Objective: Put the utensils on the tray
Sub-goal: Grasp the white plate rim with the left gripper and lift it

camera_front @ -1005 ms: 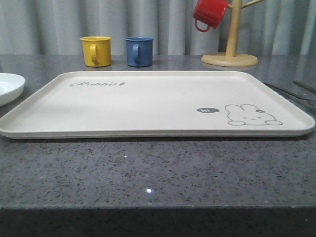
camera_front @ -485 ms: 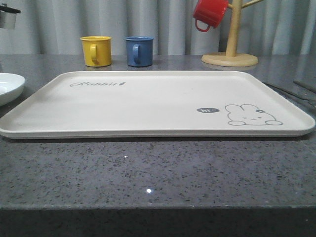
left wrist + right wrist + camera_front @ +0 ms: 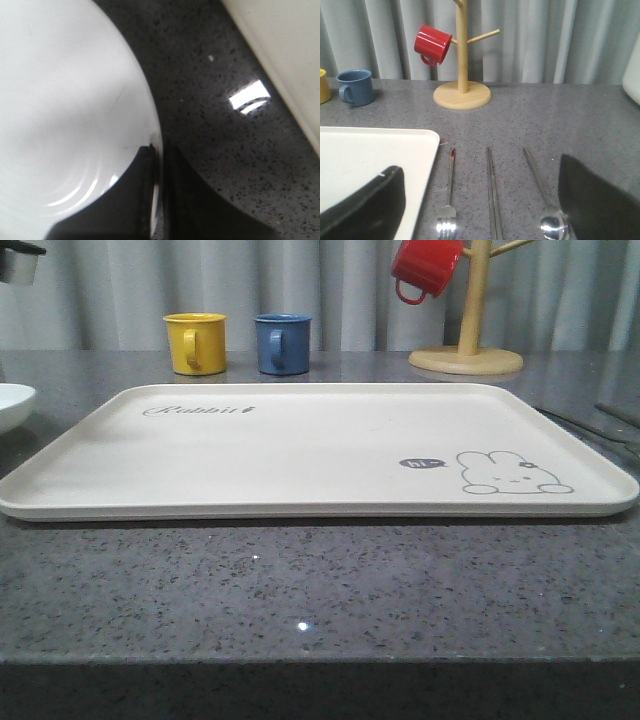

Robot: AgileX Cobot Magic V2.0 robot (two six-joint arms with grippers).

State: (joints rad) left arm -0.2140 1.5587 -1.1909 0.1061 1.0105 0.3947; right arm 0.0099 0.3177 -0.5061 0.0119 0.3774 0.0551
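Grey speckled countertop backed by pale curtains. Tray lay flat mid-table, bare. Fork, chopsticks, spoon lay side by side on counter just beside tray's edge, handles pointing toward wooden mug tree with red mug. Right gripper spread wide above cutlery, holding nothing. Left gripper fingers pressed near together over white plate rim; pinching it. Yellow mug, blue mug behind tray.
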